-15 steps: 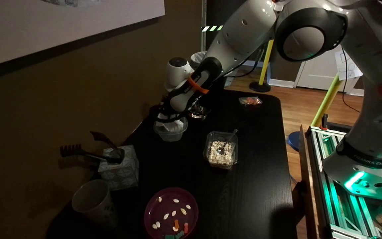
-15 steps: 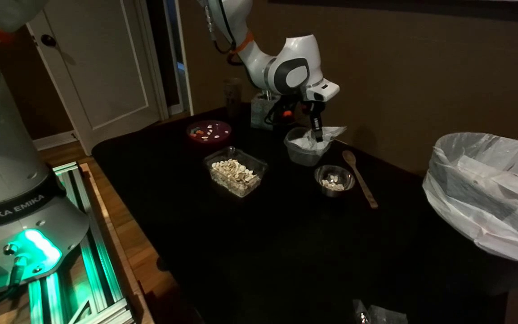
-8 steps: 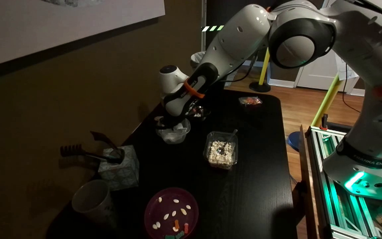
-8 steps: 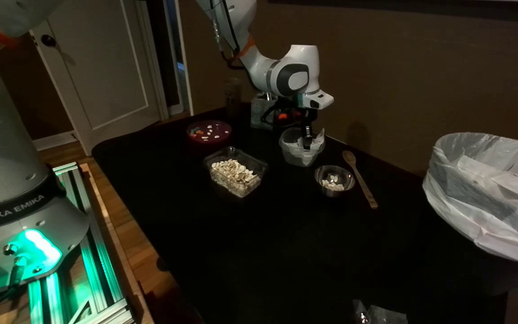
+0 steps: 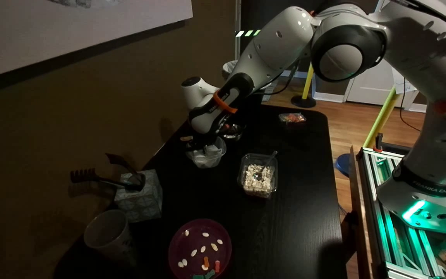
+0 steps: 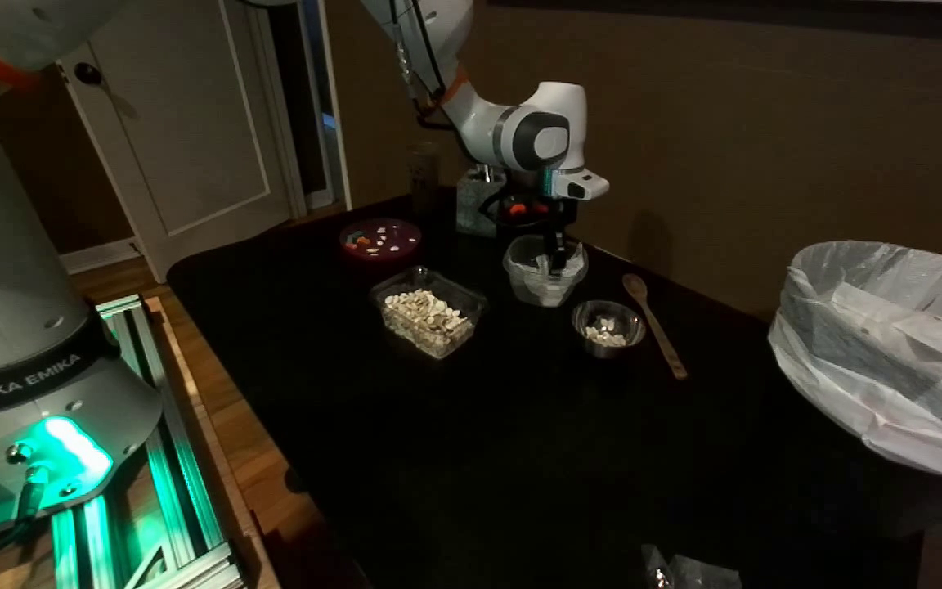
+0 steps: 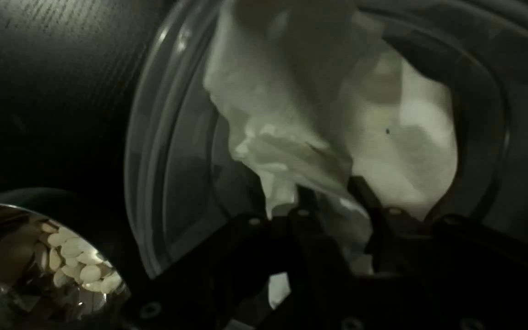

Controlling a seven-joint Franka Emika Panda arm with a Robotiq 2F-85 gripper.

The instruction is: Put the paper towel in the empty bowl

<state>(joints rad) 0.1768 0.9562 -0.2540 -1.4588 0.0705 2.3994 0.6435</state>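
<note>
The white paper towel (image 7: 268, 87) lies crumpled inside a clear plastic bowl (image 7: 138, 151). In an exterior view the towel (image 6: 575, 264) stays mostly inside the bowl (image 6: 524, 286). The bowl (image 5: 220, 155) stands near the wall. My gripper (image 7: 330, 188) points down into the bowl, and in an exterior view its fingers (image 6: 557, 262) reach below the rim. The fingers stand a little apart with a fold of towel between them. I cannot tell whether they press on it. The fingertips are partly hidden by towel.
A small metal bowl (image 6: 584, 335) of white seeds and a wooden spoon (image 6: 655, 327) stand close by. A clear box of seeds (image 6: 428, 315) is nearer the robot base. A tissue box with utensils (image 5: 138, 197), a purple plate (image 5: 177, 245) and a lined bin (image 6: 814, 352) are farther off.
My gripper has come down into the bowl, and the towel end that stuck out past the rim is now inside. The bowl has shifted slightly away from the wall.
</note>
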